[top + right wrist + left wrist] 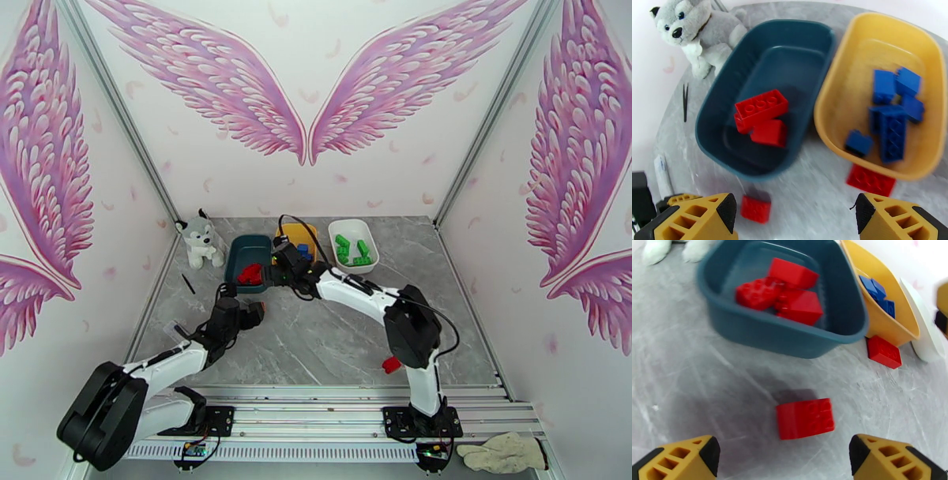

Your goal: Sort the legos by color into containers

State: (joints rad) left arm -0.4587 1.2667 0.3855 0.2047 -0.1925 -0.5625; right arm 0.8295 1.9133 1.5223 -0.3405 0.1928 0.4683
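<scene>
Left wrist view: left gripper (pixel 784 455) spread wide above a loose red brick (pixel 805 418) just beside the teal tray (pixel 782 338), likely mid-pickup, needing to drop, close, then lift it over the rim.

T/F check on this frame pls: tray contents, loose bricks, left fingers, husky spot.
1. The teal tray holds red bricks. True.
2. The yellow tray holds green bricks. False: it holds blue bricks.
3. Two loose red bricks lie on the table right beside the trays. True: one before the teal tray, one at the yellow tray's foot.
4. The left arm's fingers are shut on a red brick. False: they are apart, and the nearer loose brick lies on the table ahead of them.
5. The husky sits right of the white tray. False: it sits left of the teal tray.
</scene>
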